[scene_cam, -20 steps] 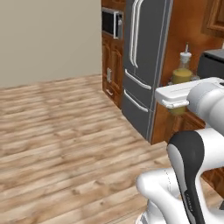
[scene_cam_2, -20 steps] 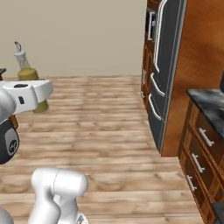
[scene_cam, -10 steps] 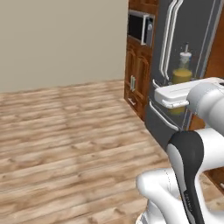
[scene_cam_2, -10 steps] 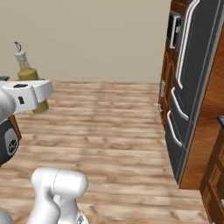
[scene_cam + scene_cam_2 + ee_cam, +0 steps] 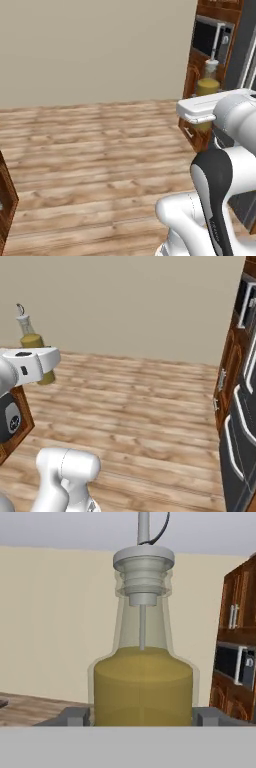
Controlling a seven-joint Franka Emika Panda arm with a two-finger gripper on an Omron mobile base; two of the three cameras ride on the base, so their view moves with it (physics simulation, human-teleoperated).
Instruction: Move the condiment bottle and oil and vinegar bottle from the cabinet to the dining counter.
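My gripper (image 5: 142, 717) is shut on the oil and vinegar bottle (image 5: 143, 682), an olive-yellow bottle with a narrow neck and a grey spout. One grey finger (image 5: 75, 716) presses each side of its body. In the left base view the oil and vinegar bottle (image 5: 207, 82) stands upright above the white hand, gripper (image 5: 202, 120), at the right. In the right base view the oil and vinegar bottle (image 5: 31, 340) is held high at the left, gripper (image 5: 44, 367). The condiment bottle, the cabinet and the dining counter are out of view.
Open wooden floor (image 5: 100, 145) runs to a plain beige wall (image 5: 130, 301). A tall reddish-brown unit with a built-in microwave (image 5: 212, 40) and a dark fridge (image 5: 242, 431) stand at the right. A brown wooden corner (image 5: 7, 200) juts in low at the left.
The whole picture has shifted: the base has turned, so the fridge and wooden unit slide to the right of both views. The bottle stays in my gripper.
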